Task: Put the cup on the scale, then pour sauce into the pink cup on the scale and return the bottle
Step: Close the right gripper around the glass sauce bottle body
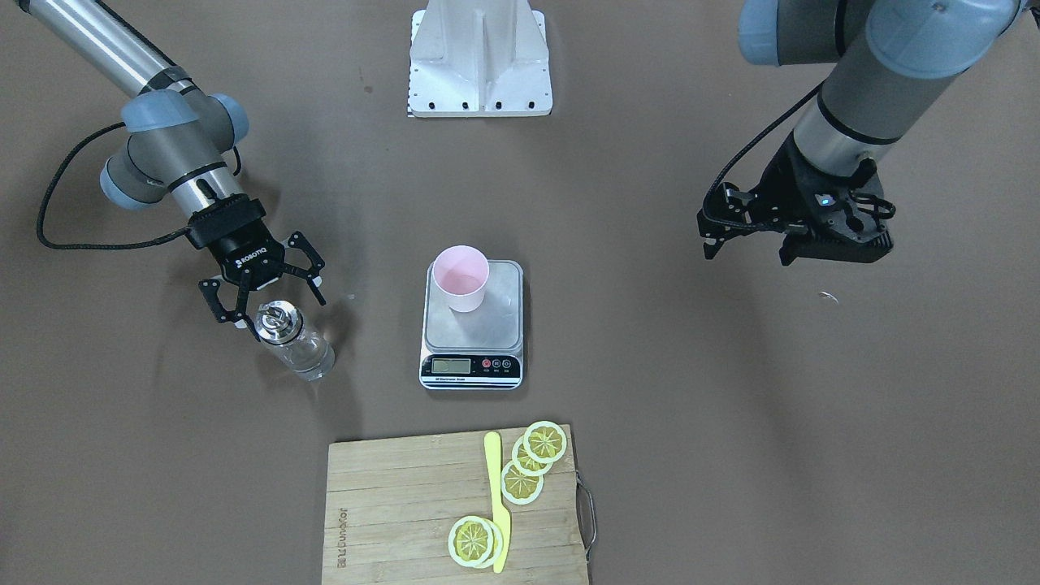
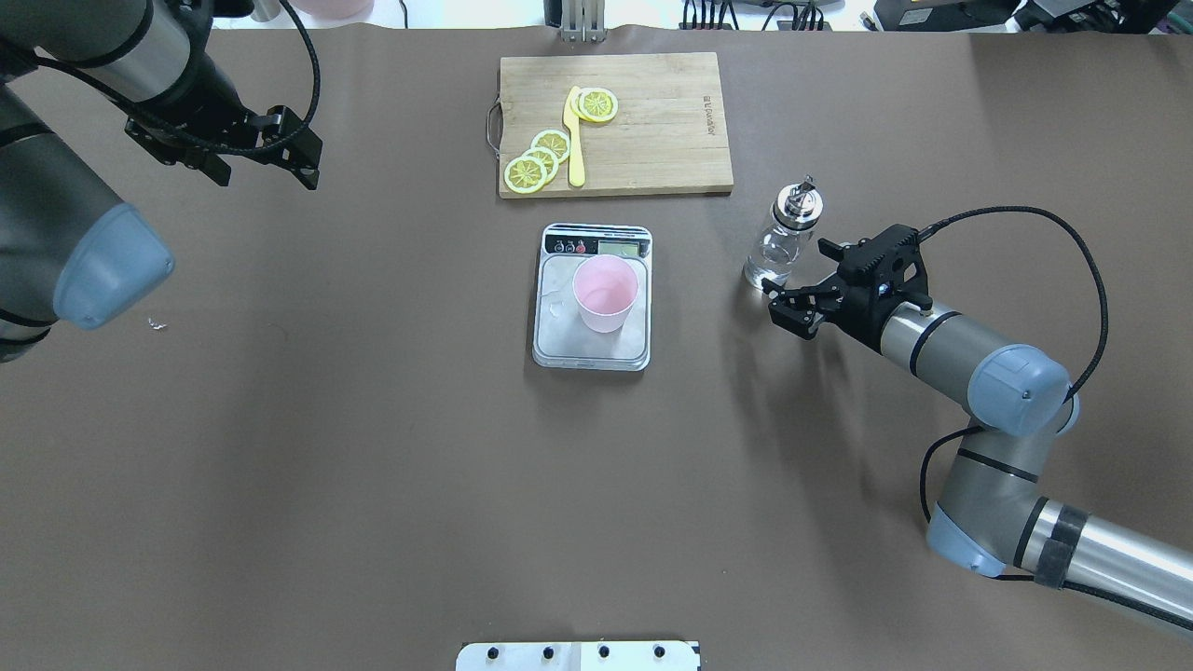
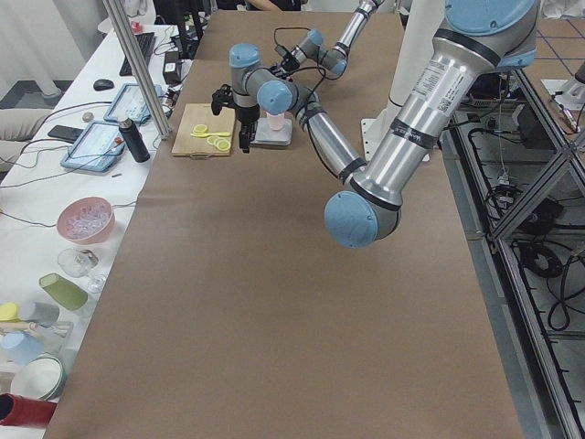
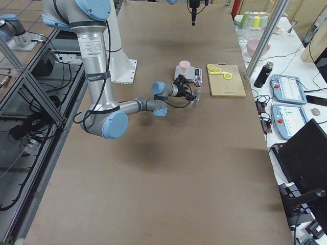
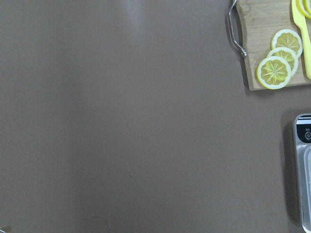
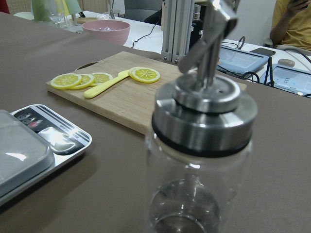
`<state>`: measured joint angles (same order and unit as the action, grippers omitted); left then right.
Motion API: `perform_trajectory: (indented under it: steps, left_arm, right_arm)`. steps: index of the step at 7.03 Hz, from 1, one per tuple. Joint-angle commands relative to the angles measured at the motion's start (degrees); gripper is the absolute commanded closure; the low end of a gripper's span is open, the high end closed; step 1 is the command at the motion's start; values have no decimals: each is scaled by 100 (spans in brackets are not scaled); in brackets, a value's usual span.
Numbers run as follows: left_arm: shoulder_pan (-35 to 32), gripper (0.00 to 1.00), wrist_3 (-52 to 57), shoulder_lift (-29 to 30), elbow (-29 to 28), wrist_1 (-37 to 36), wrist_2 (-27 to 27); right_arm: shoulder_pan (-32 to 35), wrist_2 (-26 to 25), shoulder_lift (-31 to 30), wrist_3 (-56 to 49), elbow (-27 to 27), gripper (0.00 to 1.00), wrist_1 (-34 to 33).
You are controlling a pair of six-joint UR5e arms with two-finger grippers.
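- Overhead exterior: I am watching the bottle (image 2: 781, 244) standing upright on the table, just ahead of the right gripper (image 2: 788, 308), whose fingers are gaping wide.
- Left gripper (image 2: 266, 168): hanging well apart, also spread.
- Bottle: clear glass, shiny metal pourer, long axis running vertical.
- Cup (image 2: 606, 294): pale pink, tapered, sitting on the silver-grey scale (image 2: 559, 337).

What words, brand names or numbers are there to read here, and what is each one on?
"ROBOTIQ": white letters on the black body of the right tool.
Burnt-in brand on the board: too blurred to read.
Small print under the display of the scale: too small to read.
Scale display and button labels: no legible digits or words.
Cup and bottle: no writing visible.
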<state>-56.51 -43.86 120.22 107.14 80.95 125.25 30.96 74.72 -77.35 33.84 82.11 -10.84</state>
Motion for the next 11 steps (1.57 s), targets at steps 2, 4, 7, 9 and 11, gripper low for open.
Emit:
perform_trajectory:
  steps: [2,4,7,9,11]
  left_arm:
    - [0,3,-9,-8,35,-9,0]
    - [-9,3,-9,1,53,-9,0]
    - [-9,3,-9,-8,44,-9,0]
    - [0,3,-9,-8,44,-9,0]
    - [0,3,-9,-8,35,-9,0]
  right_arm:
    - [-2,-159,166,0,-246,1,2]
    - [-11,-221,256,0,-292,1,2]
    - [-11,-239,264,35,-327,1,29]
    - [-20,-239,273,184,-423,1,38]
    - [-38,-230,308,299,-589,2,299]
